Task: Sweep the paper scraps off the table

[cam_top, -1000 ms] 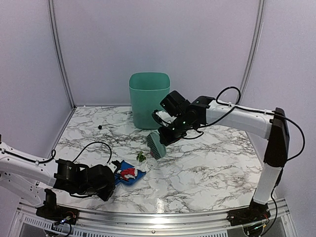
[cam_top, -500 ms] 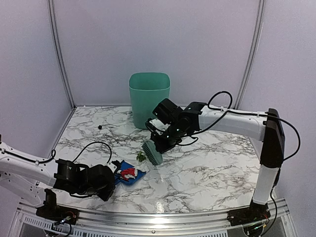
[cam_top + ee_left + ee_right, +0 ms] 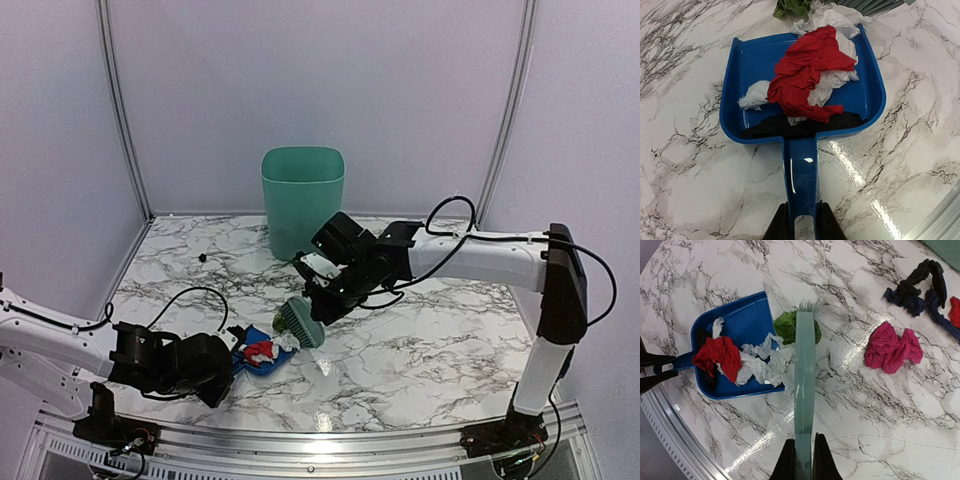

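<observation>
My left gripper (image 3: 801, 220) is shut on the handle of the blue dustpan (image 3: 755, 65), which lies flat on the marble table (image 3: 685, 175). Red (image 3: 810, 75), white and black paper scraps lie in the pan. My right gripper (image 3: 803, 450) is shut on the green hand brush (image 3: 804, 370), whose bristles stand at the pan's mouth against white scraps (image 3: 765, 365) and a green scrap (image 3: 786, 325). A magenta scrap (image 3: 892, 350), a dark scrap (image 3: 920, 285) and a red one (image 3: 955, 310) lie on the table beyond. In the top view the brush (image 3: 298, 320) meets the dustpan (image 3: 262, 357).
A tall green bin (image 3: 302, 200) stands at the back middle of the table. A small black object (image 3: 203, 257) lies at the back left. A metal rail (image 3: 300, 440) runs along the near edge, close to the dustpan. Grey walls enclose three sides.
My right arm has lowered and swung the brush left and nearer, from mid-table down to the dustpan's mouth, bringing scraps against it. The left arm and dustpan have not moved.
</observation>
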`<state>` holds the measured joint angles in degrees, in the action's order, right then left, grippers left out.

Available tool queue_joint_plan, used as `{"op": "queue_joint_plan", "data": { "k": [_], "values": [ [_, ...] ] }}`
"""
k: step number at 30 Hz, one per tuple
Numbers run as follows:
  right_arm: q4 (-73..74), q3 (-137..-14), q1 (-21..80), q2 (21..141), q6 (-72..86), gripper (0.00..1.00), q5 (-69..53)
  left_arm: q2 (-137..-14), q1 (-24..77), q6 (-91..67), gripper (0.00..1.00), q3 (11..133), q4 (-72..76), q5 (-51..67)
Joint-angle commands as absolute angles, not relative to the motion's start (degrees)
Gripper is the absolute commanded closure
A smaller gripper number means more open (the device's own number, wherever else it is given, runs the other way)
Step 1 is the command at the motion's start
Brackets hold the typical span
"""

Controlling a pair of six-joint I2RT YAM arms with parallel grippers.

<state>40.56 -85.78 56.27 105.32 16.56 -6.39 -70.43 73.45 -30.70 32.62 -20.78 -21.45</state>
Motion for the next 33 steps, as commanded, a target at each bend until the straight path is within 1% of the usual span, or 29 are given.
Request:
{"op": "queue_joint_plan", "data": {
  "k": [1, 19, 27, 33],
  "values": [
    [35.5, -84.6, 57.3, 101.9, 17.5, 1.0, -9.6, -72.2, 73.2, -28.2, 1.0, 34.0, -20.5, -19.5],
    [35.1, -83.9, 57.8, 102.6, 17.7, 1.0, -11.8, -75.2, 73.2, -25.1, 1.0, 36.5, -17.3, -19.8],
    [36.3, -86.7, 58.2, 104.2, 17.3, 1.0, -12.4, -76.7, 73.2, -22.5, 1.0, 38.6, -16.3, -20.4],
    [37.3, -87.2, 58.2, 103.3, 17.3, 1.0, -11.4, -75.6, 73.1, -22.3, 1.0, 39.8, -16.3, -22.2]
  ]
}}
